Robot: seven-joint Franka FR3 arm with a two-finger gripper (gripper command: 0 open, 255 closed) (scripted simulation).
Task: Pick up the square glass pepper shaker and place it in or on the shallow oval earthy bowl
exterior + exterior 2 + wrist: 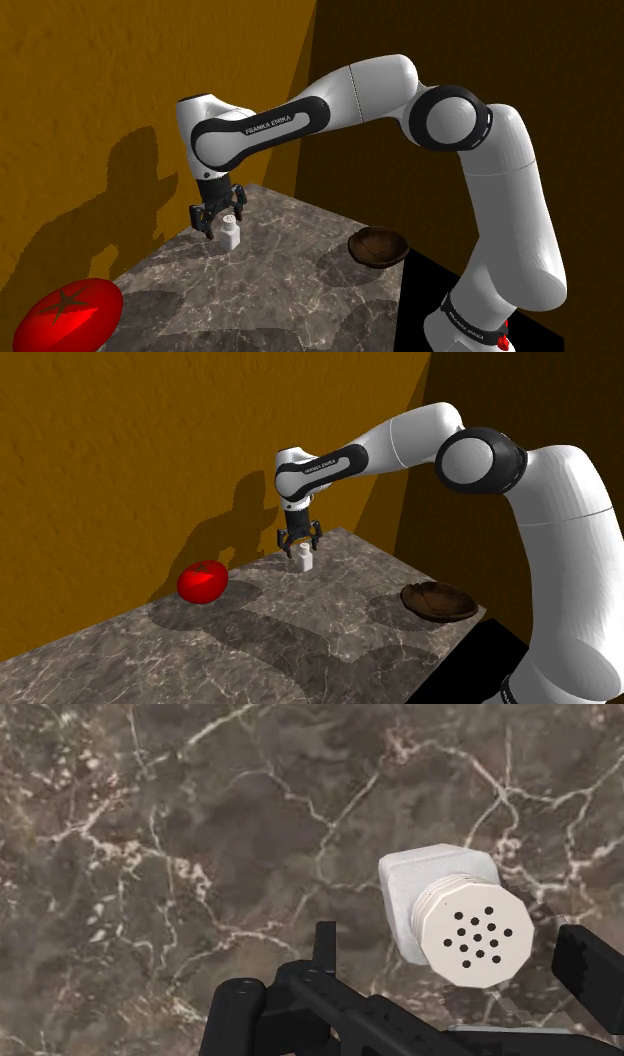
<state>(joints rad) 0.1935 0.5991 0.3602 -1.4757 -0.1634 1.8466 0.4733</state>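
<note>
the white arm (pixel 300 112) reaches across the dark marbled table (pixel 290 275) and hangs its black gripper (pixel 218 216) straight down over the pepper shaker (pixel 230 234). the shaker stands upright on the table near its far corner, close to the edge that runs along the ochre wall (pixel 90 90). it is drawn white, with a squarish body and a faceted round cap dotted with small black holes. in the wrist view the fingers (pixel 234 1016) are released and spread wide. the shaker's cap sits between them, much nearer one finger than the other, and neither finger clasps it, so it is not held. whether the nearer finger brushes the shaker's side cannot be told. in the shoulder view the fingertips hang just about level with the cap. the shallow brown bowl (pixel 378 248) rests well apart from the shaker, by the table's edge on the arm's side, beyond which a black area (pixel 425 290) shows. a red tomato (pixel 203 581) lies by the wall-side edge, further along toward the table's other end, apart from the shaker and far from the bowl.
</note>
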